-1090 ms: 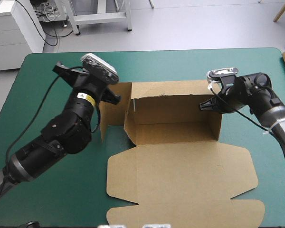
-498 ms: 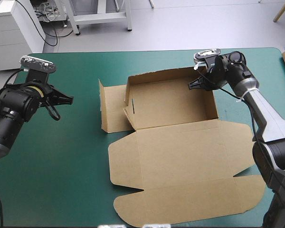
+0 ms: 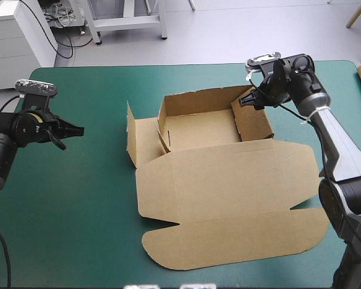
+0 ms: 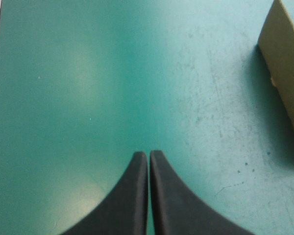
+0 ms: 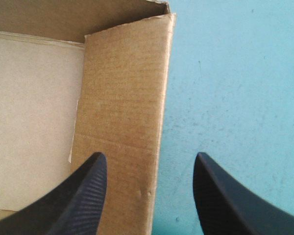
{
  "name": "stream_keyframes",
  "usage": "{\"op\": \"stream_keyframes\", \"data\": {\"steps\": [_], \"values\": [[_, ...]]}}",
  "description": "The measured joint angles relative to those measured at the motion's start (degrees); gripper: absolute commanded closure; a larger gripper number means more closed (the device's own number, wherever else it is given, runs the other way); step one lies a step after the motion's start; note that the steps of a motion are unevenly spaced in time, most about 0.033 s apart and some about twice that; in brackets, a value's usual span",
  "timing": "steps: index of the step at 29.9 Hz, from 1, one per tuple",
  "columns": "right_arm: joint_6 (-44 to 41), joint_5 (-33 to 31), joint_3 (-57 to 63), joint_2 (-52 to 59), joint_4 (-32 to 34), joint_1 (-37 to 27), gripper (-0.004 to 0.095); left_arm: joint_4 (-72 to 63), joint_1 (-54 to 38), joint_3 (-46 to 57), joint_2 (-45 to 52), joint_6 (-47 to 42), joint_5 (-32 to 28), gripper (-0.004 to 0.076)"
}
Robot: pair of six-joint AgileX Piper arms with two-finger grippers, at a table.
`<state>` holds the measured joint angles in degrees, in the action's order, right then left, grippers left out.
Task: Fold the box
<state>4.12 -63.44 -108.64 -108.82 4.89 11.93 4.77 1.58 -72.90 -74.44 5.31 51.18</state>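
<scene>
The box (image 3: 228, 192) sits mid-way across the surface (image 3: 78, 241), walls raised, lid flat toward us. Our right jaws stand open astride its right wall; our left jaws are closed, well apart to its left.

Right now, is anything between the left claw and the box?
Nothing visible. The left claw, shut, hangs over bare teal-green cover, and only that cover lies between it and the upright left flap of the box.

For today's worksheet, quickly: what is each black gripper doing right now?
Left gripper: shut, holding nothing.
Right gripper: open, astride a wall of the brown cardboard box, gripping nothing.
</scene>
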Motion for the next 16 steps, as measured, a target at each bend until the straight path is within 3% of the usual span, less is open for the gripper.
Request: {"op": "stream_keyframes", "data": {"steps": [8,16], "values": [[0.07,-2.85,-0.49,2.97,2.42,0.00,0.0408,-7.34,-6.27,0.00,-4.11,2.37,1.40,0.0724],[0.18,0.05,0.43,-0.59,1.48,0.00,0.0417,-16.56,-10.50,0.00,-5.78,6.99,3.68,0.0724]]}}
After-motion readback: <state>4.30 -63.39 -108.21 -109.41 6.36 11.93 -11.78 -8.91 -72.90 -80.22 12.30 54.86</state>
